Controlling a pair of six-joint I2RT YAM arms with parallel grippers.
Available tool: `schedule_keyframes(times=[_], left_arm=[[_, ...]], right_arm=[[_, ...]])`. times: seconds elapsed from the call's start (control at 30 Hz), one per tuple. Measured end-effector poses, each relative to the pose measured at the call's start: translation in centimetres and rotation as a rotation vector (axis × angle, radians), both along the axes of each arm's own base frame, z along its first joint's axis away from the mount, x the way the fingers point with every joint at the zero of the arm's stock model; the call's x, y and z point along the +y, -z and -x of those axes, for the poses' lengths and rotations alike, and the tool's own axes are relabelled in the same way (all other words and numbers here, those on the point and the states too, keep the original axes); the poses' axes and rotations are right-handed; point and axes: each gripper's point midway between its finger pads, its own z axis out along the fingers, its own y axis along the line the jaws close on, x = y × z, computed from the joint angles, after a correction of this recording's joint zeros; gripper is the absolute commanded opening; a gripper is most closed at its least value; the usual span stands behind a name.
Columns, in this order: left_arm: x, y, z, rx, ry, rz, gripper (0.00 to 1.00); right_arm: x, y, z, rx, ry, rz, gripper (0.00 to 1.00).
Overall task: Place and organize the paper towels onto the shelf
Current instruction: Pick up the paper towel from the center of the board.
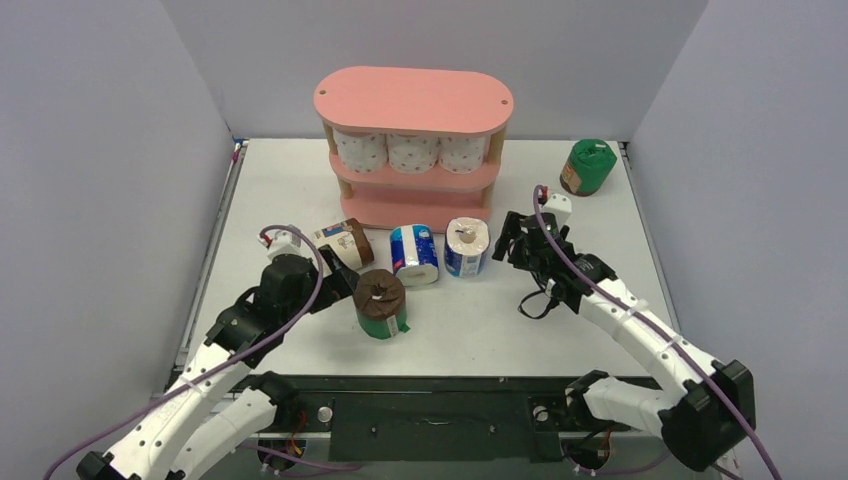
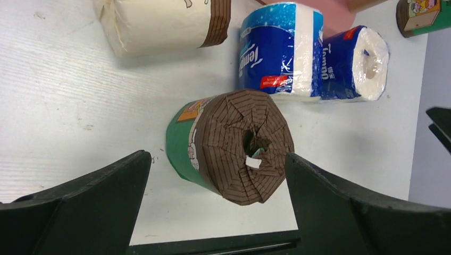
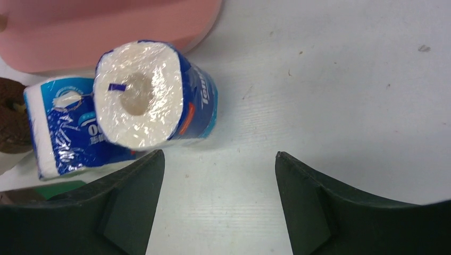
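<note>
The pink shelf (image 1: 413, 100) stands at the back centre, with three white pink-dotted rolls (image 1: 413, 152) on its middle tier. In front of it are a beige-brown roll (image 1: 343, 241) on its side, a blue-and-white roll (image 1: 414, 254) on its side and a second blue-and-white roll (image 1: 467, 246) upright. A green roll with a brown top (image 1: 381, 303) stands nearer. My left gripper (image 1: 342, 278) is open, and this green roll (image 2: 234, 143) shows between its fingers without touching them. My right gripper (image 1: 510, 240) is open and empty, with the upright blue roll (image 3: 151, 95) just ahead to its left.
Another green roll (image 1: 588, 167) stands at the back right of the table. It also shows at the top right of the left wrist view (image 2: 423, 16). Grey walls enclose the table on the left, back and right. The shelf's base (image 3: 106, 32) lies just behind the blue rolls.
</note>
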Motion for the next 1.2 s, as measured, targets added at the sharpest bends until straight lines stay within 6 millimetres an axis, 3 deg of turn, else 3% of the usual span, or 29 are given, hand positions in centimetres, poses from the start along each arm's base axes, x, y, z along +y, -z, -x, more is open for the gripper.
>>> schedule_keyframes(times=[0.13,0.33,0.53,1.0,1.2], left_arm=[[0.4,0.1,0.8,-0.027,-0.012,0.017,0.96],[1.0,-0.9,0.6,-0.092,-0.043,0.044,0.96],[0.4,-0.2,0.3,-0.105,-0.025,0.065,0.96],[-0.5,1.8,0.5,-0.109,-0.001,0.123,0.96],[-0.8,2.4,0.3,-0.091,0.0,0.125,0.96]], right_arm=[[0.4,1.7,-2.2,0.054,0.008,-0.016,0.72],[2.7,3.1,-3.7,0.096,-0.05,-0.05,0.72],[4.1,4.1,-5.1,0.124,-0.074,-0.061,0.71],[5.0,6.1,-6.4,0.177,-0.084,-0.057,0.57],[5.2,6.8,-6.8,0.192,-0.083,-0.056,0.56]])
